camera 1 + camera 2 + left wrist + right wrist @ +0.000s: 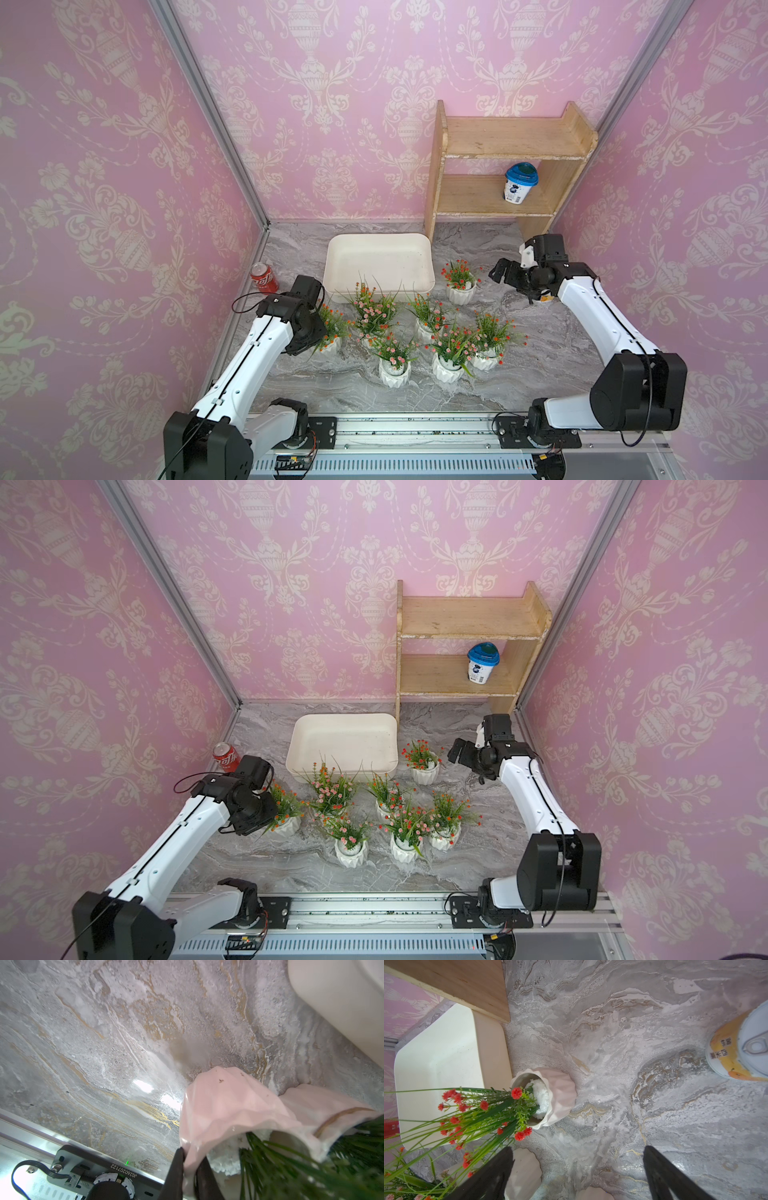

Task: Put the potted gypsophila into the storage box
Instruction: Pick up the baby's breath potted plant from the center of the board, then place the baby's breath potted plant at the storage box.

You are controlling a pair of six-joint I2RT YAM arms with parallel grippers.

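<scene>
Above the marble [540, 365], only a wrist view shows left fingers [174, 1176] clamped on a gypsophila pot [218, 1109]; right fingers [662, 1176] gape empty.

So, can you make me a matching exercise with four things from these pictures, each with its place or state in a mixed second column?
1 storage box
2 red can
3 blue-lidded tub
4 left gripper

a on the lower shelf
b shut on a pot rim
c empty
d on the table, left of the box

Pairs: 1-c, 2-d, 3-a, 4-b
</scene>
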